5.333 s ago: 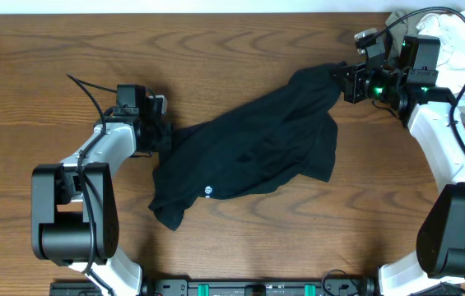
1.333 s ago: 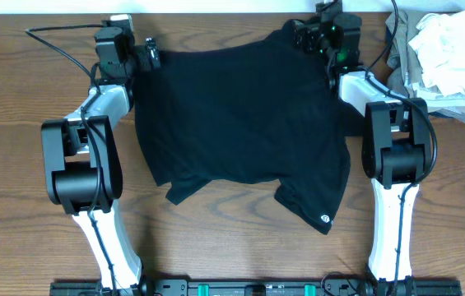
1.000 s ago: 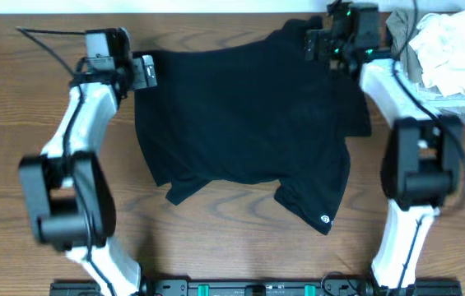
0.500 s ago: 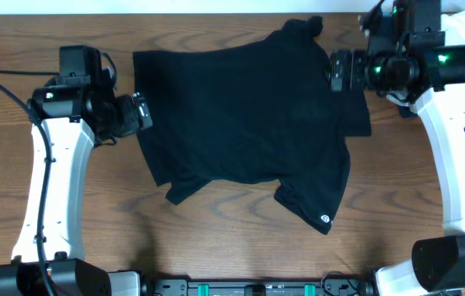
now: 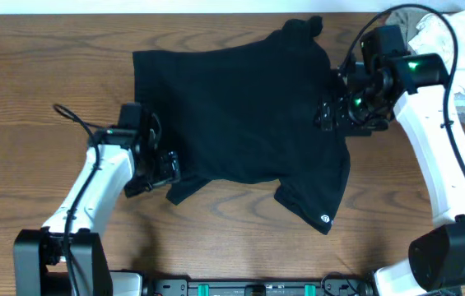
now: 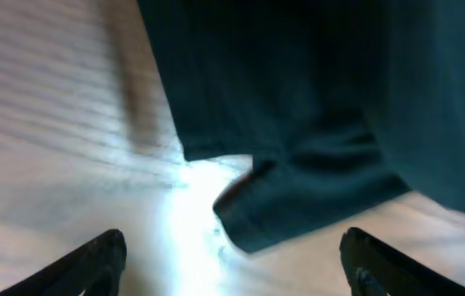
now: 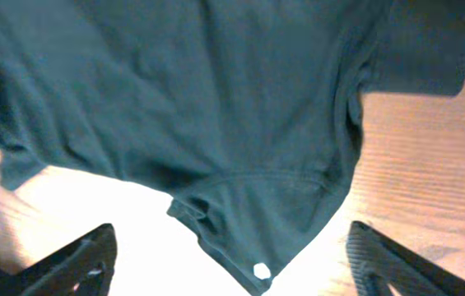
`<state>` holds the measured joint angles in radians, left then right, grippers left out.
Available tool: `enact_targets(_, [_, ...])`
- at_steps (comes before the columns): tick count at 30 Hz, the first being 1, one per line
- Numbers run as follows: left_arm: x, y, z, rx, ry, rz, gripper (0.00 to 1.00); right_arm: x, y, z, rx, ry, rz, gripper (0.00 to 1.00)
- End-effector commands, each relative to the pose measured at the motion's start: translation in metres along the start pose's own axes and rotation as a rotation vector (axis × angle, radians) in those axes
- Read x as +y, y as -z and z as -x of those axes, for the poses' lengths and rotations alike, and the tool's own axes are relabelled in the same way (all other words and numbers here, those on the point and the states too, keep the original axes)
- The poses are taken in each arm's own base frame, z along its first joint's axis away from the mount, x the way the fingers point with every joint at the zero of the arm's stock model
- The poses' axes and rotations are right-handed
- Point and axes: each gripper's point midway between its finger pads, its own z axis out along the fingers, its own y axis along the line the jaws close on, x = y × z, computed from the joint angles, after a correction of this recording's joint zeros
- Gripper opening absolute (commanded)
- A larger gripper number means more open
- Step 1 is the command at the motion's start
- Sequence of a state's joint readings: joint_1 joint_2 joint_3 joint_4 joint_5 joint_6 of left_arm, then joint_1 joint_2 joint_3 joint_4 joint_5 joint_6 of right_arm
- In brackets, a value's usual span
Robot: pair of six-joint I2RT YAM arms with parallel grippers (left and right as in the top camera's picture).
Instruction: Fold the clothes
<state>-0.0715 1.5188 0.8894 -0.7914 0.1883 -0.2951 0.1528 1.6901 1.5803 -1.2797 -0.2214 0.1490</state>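
**shirt spread out, no fold made yet**

i see the black shirt (image 5: 240,107) lying open on the table (image 5: 34,49), mostly flat and across the middle and far side. its lower edge is uneven. one hemmed flap (image 5: 184,187) sticks out at the lower left, and the corner with the white logo (image 5: 325,219) hangs toward me on the right. no part is laid over another in a clean fold, so i judge the spreading as about done and all the folding as left to do.

the left gripper (image 5: 162,168) sits just beside that flap. in its wrist view the fingers are spread wide with only bare wood and the flap's edge between them, holding nothing. the right gripper (image 5: 327,115) hovers over the shirt's right edge, its fingers likewise apart and empty. a pile of pale clothes (image 5: 450,41) waits at the far right corner, untouched.
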Motion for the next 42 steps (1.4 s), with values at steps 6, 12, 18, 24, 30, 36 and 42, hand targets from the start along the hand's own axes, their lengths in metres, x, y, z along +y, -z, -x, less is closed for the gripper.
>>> enact_targets(6, [0.0, -0.029, 0.007, -0.086, -0.07, -0.033, 0.75, 0.002, -0.039, -0.026, 0.085, 0.026, -0.018, 0.79])
enact_targets(12, [0.001, -0.038, 0.009, -0.103, -0.1, -0.038, 0.62, 0.002, -0.053, -0.035, 0.11, 0.037, -0.02, 0.78])
enact_targets(18, [0.001, -0.047, 0.01, -0.09, -0.106, -0.033, 0.55, 0.001, -0.054, -0.037, 0.115, 0.036, -0.021, 0.77])
enact_targets(24, [0.004, -0.063, 0.004, -0.04, -0.103, -0.017, 0.45, 0.001, -0.054, -0.037, 0.115, 0.036, -0.021, 0.77])
enact_targets(30, [0.001, -0.07, 0.002, -0.023, -0.118, -0.016, 0.19, 0.001, -0.054, -0.038, 0.12, 0.035, -0.022, 0.77])
enact_targets(36, [0.003, -0.059, 0.001, -0.004, -0.103, -0.008, 0.06, 0.001, -0.054, -0.039, 0.123, 0.034, -0.022, 0.77])
enact_targets(42, [0.002, -0.02, 0.015, -0.038, -0.092, -0.013, 0.06, 0.0, -0.053, -0.042, 0.137, 0.031, -0.025, 0.76])
